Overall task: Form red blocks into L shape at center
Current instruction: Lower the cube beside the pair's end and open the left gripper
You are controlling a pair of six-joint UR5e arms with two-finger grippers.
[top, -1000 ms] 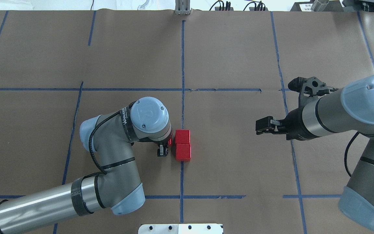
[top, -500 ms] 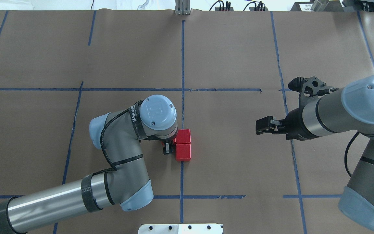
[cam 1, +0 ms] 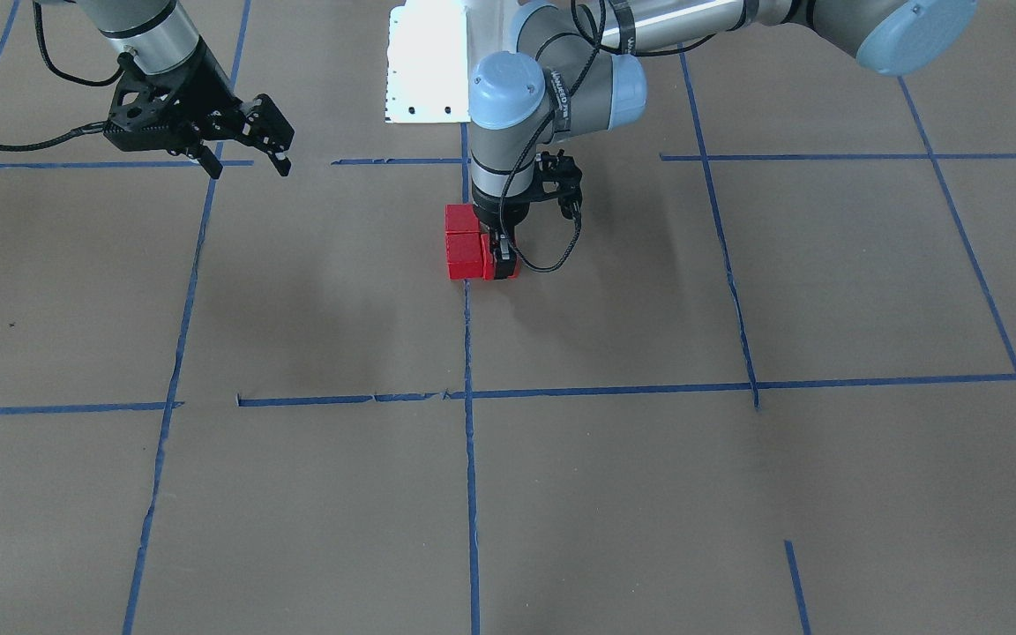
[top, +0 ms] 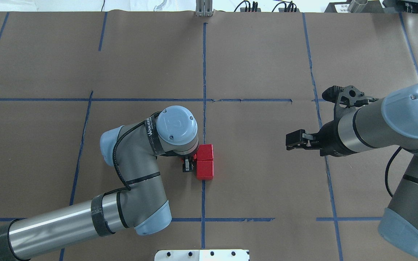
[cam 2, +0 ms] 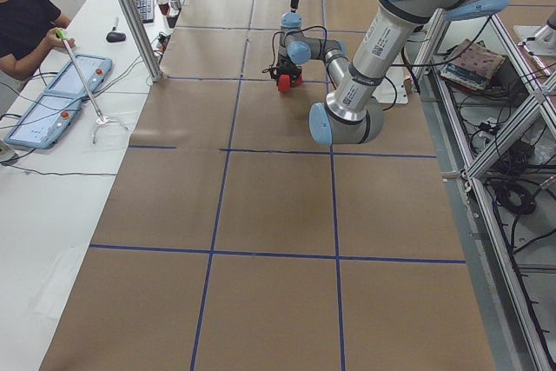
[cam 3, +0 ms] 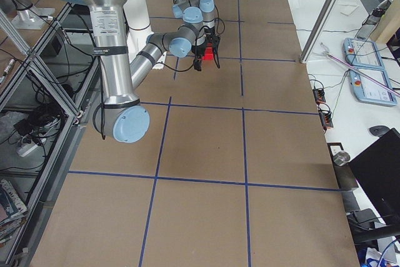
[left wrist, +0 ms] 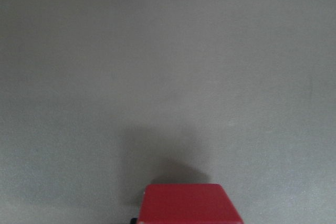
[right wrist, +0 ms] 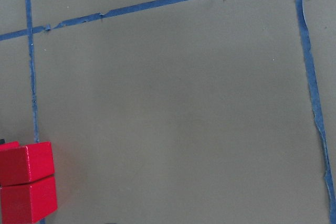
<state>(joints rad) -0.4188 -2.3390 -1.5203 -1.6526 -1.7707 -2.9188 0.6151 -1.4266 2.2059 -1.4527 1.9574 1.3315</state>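
Note:
Two red blocks lie touching in a short row on the blue tape line at the center of the brown paper. A third red block sits against the left side of the far one, making a corner shape. My left gripper stands upright over that block and is shut on it; the wrist hides most of it from overhead. In the left wrist view the block fills the bottom edge. My right gripper hangs open and empty, well off to the right.
The white robot base plate lies at the near table edge. Blue tape lines divide the brown paper into squares. A person sits at a side desk with tablets beyond the table's far side.
My left arm slid right, bringing the held block up against the two blocks, then stopped. The right arm has not moved.

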